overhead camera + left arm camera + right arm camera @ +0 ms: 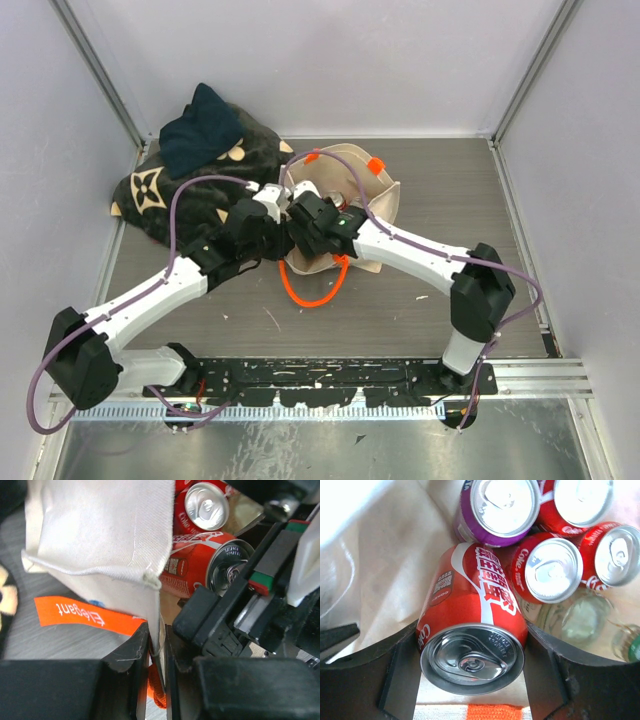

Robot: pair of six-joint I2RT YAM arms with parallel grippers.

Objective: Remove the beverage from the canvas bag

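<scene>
Top view: the canvas bag (383,205) stands open on the table (426,327), mouth up, with one orange handle (310,295) looped on the table at the bag's 6 o'clock. A dark floral blanket (190,190) is heaped at its 10 o'clock. Both arms meet at the bag mouth.

Left wrist view: the left fingers (142,647) are clenched on the edge of the bag's canvas wall, beside an orange label (85,615).

Right wrist view: the right fingers (545,665) grasp a red cola can (470,600) held up off the bag's floor, one finger against each flank. A purple can (495,510) stands at its 12 o'clock and further red cans (552,570) at 1 to 2 o'clock.
</scene>
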